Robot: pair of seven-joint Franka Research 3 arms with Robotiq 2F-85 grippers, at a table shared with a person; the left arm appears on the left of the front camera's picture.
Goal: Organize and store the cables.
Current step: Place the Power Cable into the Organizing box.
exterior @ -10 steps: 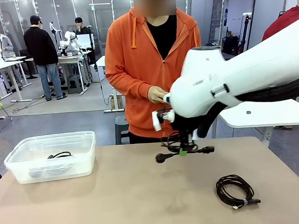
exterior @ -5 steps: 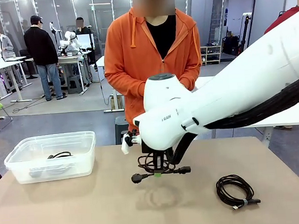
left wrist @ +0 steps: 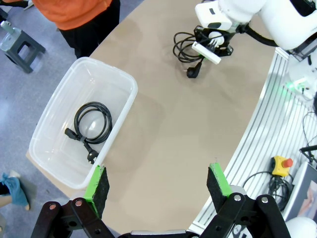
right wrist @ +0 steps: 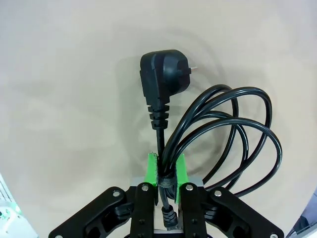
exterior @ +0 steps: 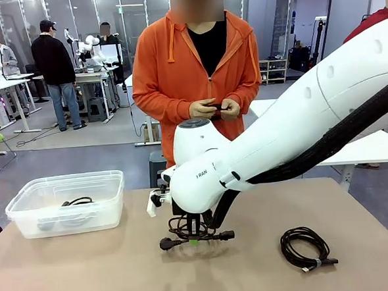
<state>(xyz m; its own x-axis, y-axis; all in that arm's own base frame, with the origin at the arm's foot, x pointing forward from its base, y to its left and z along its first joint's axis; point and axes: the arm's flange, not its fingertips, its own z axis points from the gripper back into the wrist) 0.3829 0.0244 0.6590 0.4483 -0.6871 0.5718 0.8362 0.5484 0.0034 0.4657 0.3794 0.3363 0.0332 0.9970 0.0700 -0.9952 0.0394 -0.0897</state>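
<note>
My right gripper (exterior: 194, 240) is shut on a coiled black cable (exterior: 194, 231) with a round power plug, held just above the table's middle. In the right wrist view the green pads (right wrist: 152, 170) pinch the cable's strands (right wrist: 218, 134), and the plug (right wrist: 163, 77) hangs over the tan tabletop. A second coiled cable (exterior: 305, 247) lies on the table at the right. A third cable (left wrist: 92, 124) rests inside the clear bin (left wrist: 119, 82), seen from my left gripper (left wrist: 159, 181), which hangs open high above the table.
The clear plastic bin (exterior: 111, 183) stands at the table's left. A person in an orange hoodie (exterior: 196, 66) stands at the far edge, hands together at the waist. A red emergency stop button (left wrist: 280, 165) and loose wires lie beyond the table's near edge.
My right arm has carried the held cable leftward and lower, from near the person's hands to the middle of the table. The person's hands have drawn back together.
</note>
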